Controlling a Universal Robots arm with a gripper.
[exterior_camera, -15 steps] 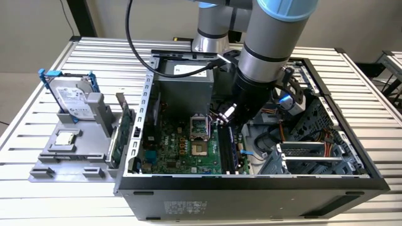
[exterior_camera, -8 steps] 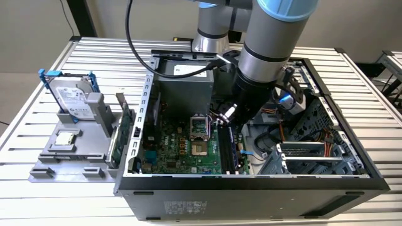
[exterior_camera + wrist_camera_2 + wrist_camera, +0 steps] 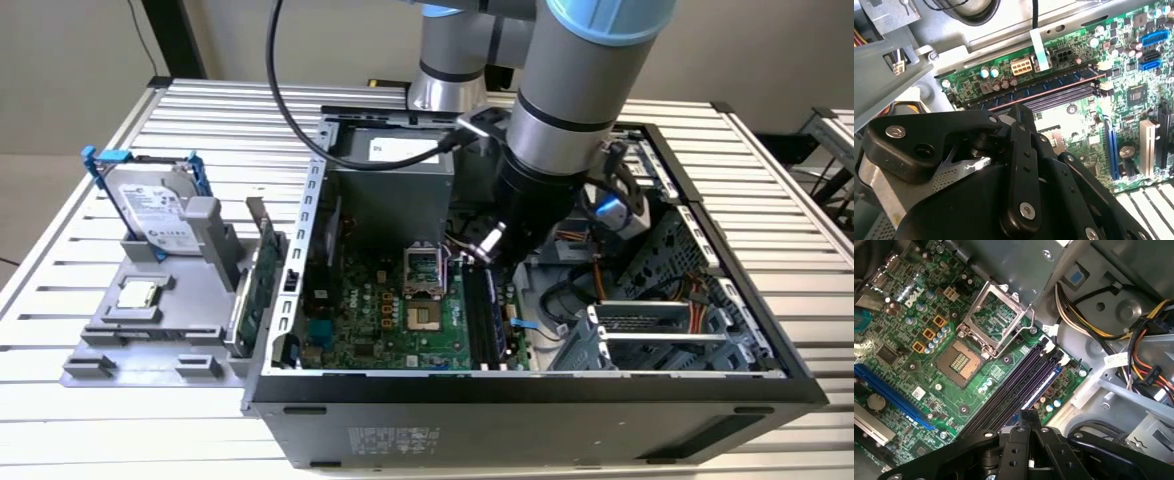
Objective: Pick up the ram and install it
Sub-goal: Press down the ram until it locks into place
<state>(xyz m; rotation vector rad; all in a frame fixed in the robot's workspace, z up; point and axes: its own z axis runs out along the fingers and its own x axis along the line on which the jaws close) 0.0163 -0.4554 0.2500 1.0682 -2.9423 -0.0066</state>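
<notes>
The ram is a dark blue-green stick standing on edge in the outermost of the motherboard's black slots. In the first wrist view the ram shows as a bluish strip beside the empty slots. My gripper hangs inside the open computer case, just above the slots' end nearest the power supply. In both wrist views its black fingers meet at the tips with nothing between them. In the second wrist view the gripper sits directly over the ram's near end; whether it touches I cannot tell.
Cable bundles and the metal drive cage crowd the case on the exterior view's right. A grey holder outside the case carries a hard drive in a blue frame and a green expansion card.
</notes>
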